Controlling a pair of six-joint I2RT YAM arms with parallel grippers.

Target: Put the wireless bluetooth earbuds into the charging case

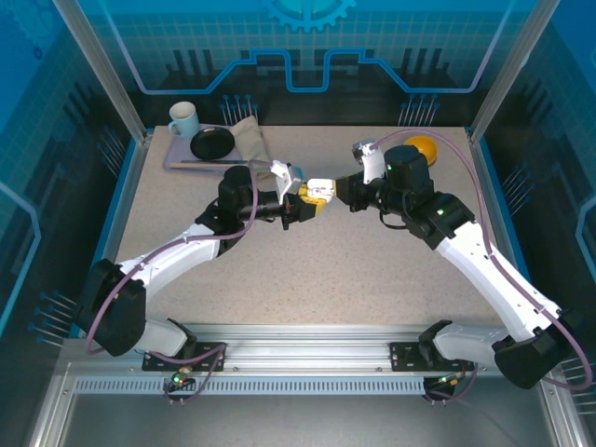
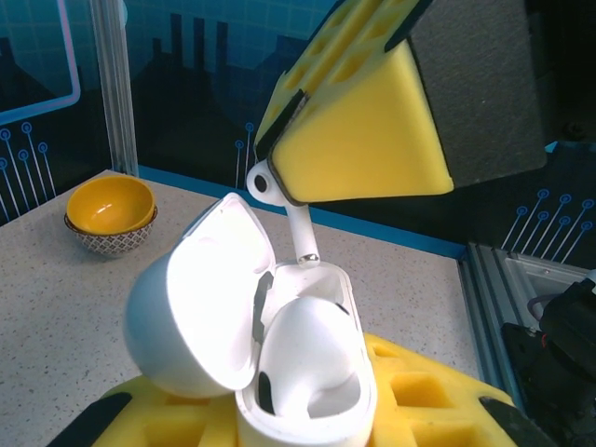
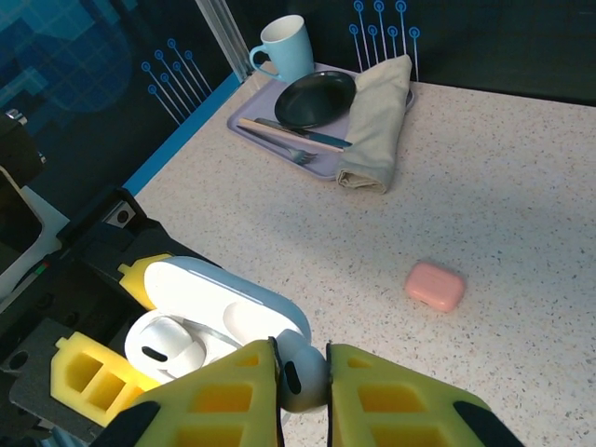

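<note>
Right claw (image 3: 300,361): ribbed yellow foam pads drawn to a narrow gap, pinching one white earbud (image 3: 303,377) by its glossy bulb end. In the left wrist view the bud's thin stem hangs down out of my pads. Its silvery tip is right at the back rim of the white case (image 2: 223,307). I cannot tell whether it touches. The bud is not seated.

Left claw (image 2: 307,424): clamped snug on the base of that case, one yellow pad on either side. The case is smooth hard plastic, pebble-rounded, with the lid swung back on its hinge. A second white bud (image 2: 312,349) sits in its socket, rounded head up.

Past the claws: matte, speckled beige tabletop (image 3: 521,186). A small pink case (image 3: 435,285), rounded and closed, lies alone on it, well apart from both claws.

Far corner: lavender tray (image 3: 240,119) carrying a pale blue mug (image 3: 284,47), a black plate (image 3: 315,98), cutlery (image 3: 289,140) and a folded beige cloth (image 3: 377,121). Far on the other side sits an orange bowl (image 2: 110,205), nested in another patterned on the outside.
</note>
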